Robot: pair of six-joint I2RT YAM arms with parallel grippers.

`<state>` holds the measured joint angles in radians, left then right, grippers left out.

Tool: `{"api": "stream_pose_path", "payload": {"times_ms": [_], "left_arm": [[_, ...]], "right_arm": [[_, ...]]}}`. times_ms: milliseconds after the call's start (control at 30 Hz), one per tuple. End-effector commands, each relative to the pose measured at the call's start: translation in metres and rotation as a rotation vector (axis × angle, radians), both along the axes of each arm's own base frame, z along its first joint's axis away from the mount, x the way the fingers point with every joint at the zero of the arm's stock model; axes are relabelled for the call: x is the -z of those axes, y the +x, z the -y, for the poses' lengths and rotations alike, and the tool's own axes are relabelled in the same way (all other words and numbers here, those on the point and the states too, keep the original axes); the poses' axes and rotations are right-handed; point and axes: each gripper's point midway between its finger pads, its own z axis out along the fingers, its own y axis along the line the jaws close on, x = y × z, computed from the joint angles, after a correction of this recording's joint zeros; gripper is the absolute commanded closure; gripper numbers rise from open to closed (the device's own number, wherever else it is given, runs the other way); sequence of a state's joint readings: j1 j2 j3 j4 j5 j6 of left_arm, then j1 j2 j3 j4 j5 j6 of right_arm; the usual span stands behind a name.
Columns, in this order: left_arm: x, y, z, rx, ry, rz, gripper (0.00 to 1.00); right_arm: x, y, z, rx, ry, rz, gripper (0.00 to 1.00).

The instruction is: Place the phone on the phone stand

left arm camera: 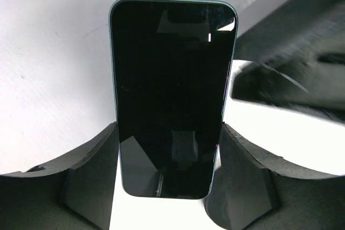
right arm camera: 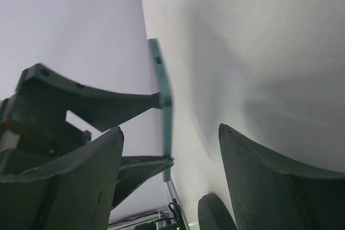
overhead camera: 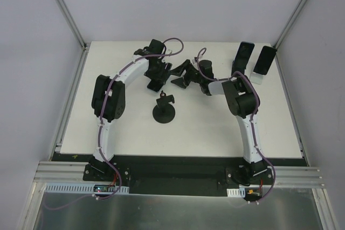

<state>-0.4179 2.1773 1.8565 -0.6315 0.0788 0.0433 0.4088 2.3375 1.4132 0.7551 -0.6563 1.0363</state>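
Counts, top view: two arms, two grippers, one phone stand (overhead camera: 163, 112), and two dark phone-like slabs (overhead camera: 243, 56) propped upright on pale bases (too small to say more). One teal-edged phone (left arm camera: 172, 79) shows in the wrist views.

Phone location: above centre of the top view, off the desk (overhead camera: 215, 127), clamped in the left gripper (left arm camera: 168, 144). In the left wrist view its dark screen faces the camera. The padded fingers (left arm camera: 91, 171) press on its two long edges near the lower end, and the upper end sticks out free.

Right gripper (overhead camera: 177, 77): fingers (right arm camera: 269, 176) spread wide, gripping nothing. The right wrist view shows the phone edge-on (thin teal strip) beyond the gap, with the left gripper's fingers on it. Seen from above, the two grippers are near each other, tip toward tip.

Stand: black round base with an upright cradle, centre frame, just below both grippers and apart from them; nothing rests on it.

Edges and room:
- The slabs sit in the upper right corner, close to the desk's back and right edges.
- Grey walls and metal rails bound the desk on the left, right and back.
- Bare white surface lies either side of the stand and across the lower right of the frame.
- The arm bases line the bottom edge.
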Motion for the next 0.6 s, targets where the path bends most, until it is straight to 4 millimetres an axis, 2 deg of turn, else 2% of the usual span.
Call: {"api": "stream_pose_path", "payload": {"times_ms": [0,233,467,567], "left_arm": [[-0.054,-0.003,0.011,0.017,-0.107,0.094,1.00],[-0.051,-0.016,0.017,0.036,-0.119,0.083,1.00],[-0.050,-0.010,0.025,0.041,-0.129,0.090,1.00],[-0.052,-0.008,0.030,0.046,-0.136,0.097,1.00]], "right_arm": [[-0.010,0.017,0.002,0.049,0.039,-0.023,0.27],[-0.009,0.021,-0.001,0.040,0.065,-0.032,0.31],[-0.016,0.017,-0.006,0.022,0.093,-0.021,0.39],[-0.019,0.016,-0.011,0.017,0.122,-0.022,0.45]]}}
